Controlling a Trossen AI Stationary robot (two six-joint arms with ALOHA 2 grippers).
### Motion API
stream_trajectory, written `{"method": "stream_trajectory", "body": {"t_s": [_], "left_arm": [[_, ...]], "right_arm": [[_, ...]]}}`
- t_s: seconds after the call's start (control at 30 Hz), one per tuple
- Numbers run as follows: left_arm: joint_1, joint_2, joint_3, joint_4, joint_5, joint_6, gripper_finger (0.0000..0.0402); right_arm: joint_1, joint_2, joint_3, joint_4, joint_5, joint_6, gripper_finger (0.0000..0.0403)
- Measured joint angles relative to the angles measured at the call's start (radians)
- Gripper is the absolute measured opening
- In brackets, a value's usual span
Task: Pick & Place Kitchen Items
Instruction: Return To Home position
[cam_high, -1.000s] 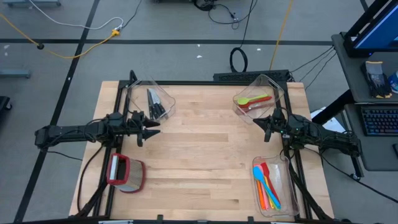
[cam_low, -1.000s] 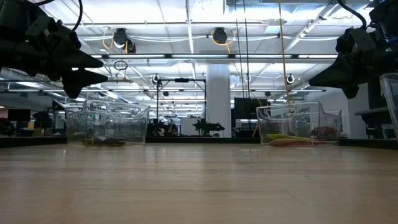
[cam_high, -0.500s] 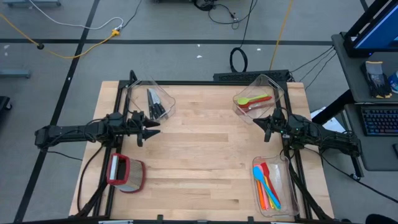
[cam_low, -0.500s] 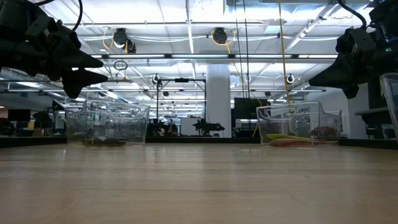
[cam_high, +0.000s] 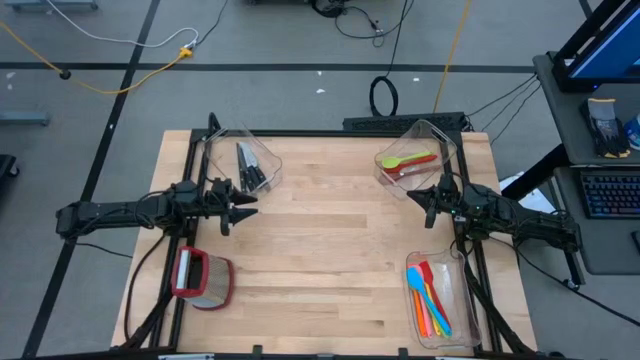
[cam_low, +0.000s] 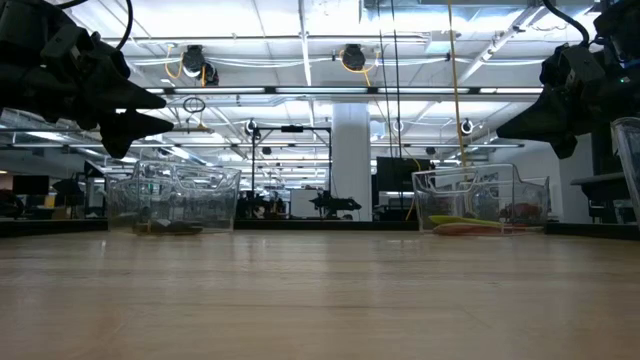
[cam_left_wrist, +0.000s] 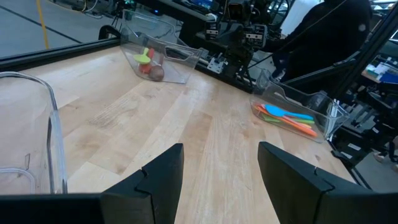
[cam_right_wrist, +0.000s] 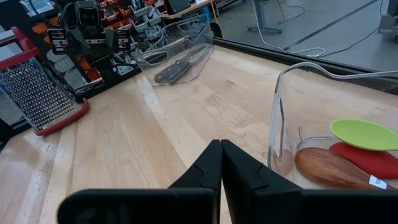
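Seems sorted: knives in far-left bin, green spoon in far-right bin, spatulas in near-right bin. Left gripper spread near knives, right gripper pinched closed near spoon, both empty. Both arms still.

Lighting is bright and even, supplied by ceiling light strips seen in the low view. The table carries only faint, soft shadows. Against that ceiling, the left gripper at 10 o'clock and the right gripper at 2 o'clock appear as black silhouettes. Glare streaks the clear bin rim.
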Motion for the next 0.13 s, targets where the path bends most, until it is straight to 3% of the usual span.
{"method": "stream_trajectory", "body": {"t_s": [0.13], "left_arm": [[0.000, 0.000, 0.000, 0.000, 0.000, 0.000, 0.0212]], "right_arm": [[0.000, 0.000, 0.000, 0.000, 0.000, 0.000, 0.0000]]}}
